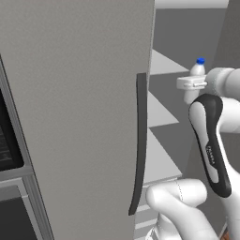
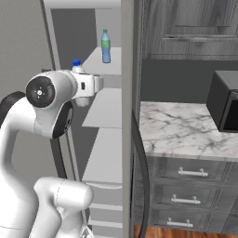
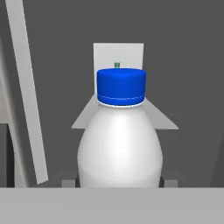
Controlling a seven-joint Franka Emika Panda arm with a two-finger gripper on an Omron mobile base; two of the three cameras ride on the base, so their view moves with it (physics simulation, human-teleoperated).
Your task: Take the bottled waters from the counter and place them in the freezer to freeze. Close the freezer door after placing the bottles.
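The tool was clenched on the white bottle, held upright in front of the open freezer, level with an upper shelf. The blue bottle stood ahead of the tool and higher, on the top shelf.

Risks, as judged: the smooth, rounded plastic body could slip in a low grip; a release above the shelf could topple the bottle; the arm could strike the freezer door, which stood just beside it.

The shelves were flat, matte and grey. The bench was veined marble.
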